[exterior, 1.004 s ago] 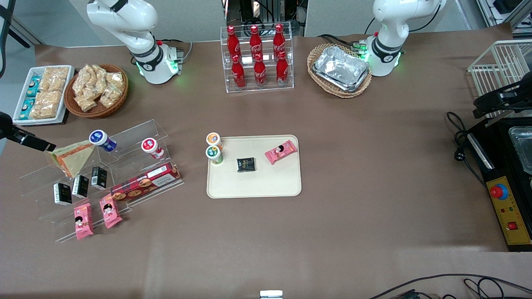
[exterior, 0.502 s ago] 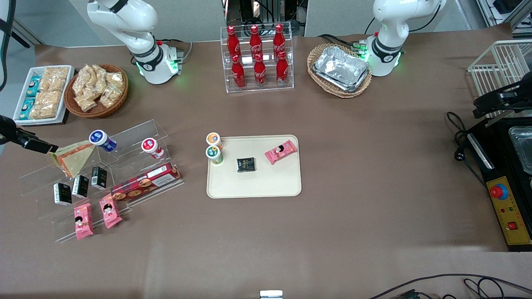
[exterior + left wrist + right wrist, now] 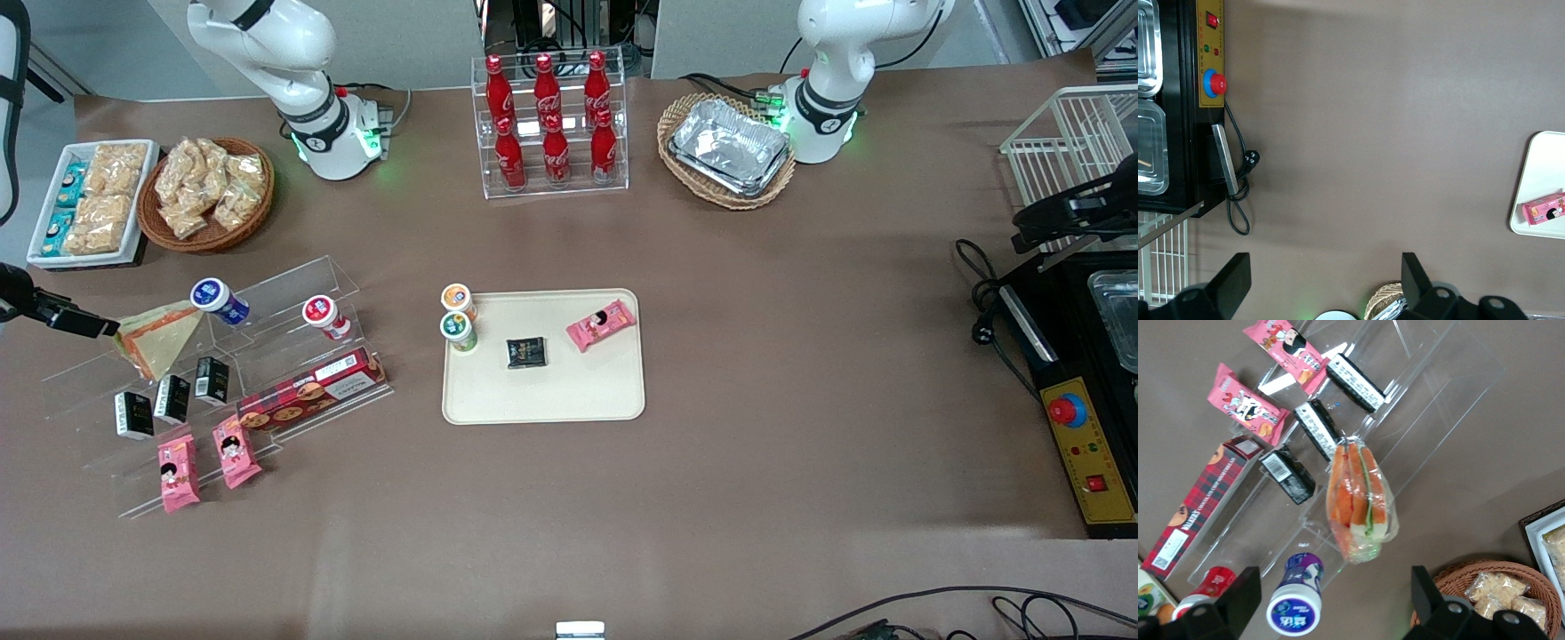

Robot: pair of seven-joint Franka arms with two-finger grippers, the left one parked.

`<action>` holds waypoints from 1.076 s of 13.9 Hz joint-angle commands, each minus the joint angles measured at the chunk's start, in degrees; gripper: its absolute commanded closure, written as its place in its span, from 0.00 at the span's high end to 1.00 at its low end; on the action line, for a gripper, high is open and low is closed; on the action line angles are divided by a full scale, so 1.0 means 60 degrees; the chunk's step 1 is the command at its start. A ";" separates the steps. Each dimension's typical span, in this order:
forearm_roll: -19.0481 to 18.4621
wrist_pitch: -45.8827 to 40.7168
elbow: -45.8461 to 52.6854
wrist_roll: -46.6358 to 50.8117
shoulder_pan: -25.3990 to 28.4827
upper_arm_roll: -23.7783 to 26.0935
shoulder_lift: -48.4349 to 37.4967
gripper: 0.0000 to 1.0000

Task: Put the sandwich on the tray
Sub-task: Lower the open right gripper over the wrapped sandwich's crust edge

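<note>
- The step in hand looks like the approach to the pick; the claw hangs above the sandwich with its fingers spread wide and nothing between them; in the front view the claw shows just beside the wedge's crust end
- The sandwich rests tilted on the upper step of the clear acrylic rack, not yet lifted; the tray lies well apart from the claw, toward the middle of the table
- The next move probably calls for a descent so the fingers straddle the wedge across its flat faces, then a gentle close; the plastic wrap may slip or crumple
- Edges to mind: the rack's acrylic lip under the wedge; the blue-capped bottle near the claw; the black packets one step below
- The tray holds a pink packet and a black packet; its nearer half is bare, room enough to set down
</note>
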 commanded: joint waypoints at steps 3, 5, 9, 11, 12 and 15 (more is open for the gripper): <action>-0.0081 0.0895 -0.0987 -0.0200 -0.0124 0.0056 -0.0200 1.00; -0.0081 0.1131 -0.1193 -0.0200 -0.0109 0.0056 -0.0200 1.00; -0.0314 0.1424 -0.1529 -0.0230 -0.0124 0.0056 -0.0200 1.00; -0.0389 0.1513 -0.1604 -0.0230 -0.0124 0.0056 -0.0215 1.00; -0.0389 0.1585 -0.1648 -0.0230 -0.0124 0.0056 -0.0201 1.00; -0.0389 0.1893 -0.1823 -0.0230 -0.0124 0.0056 -0.0171 1.00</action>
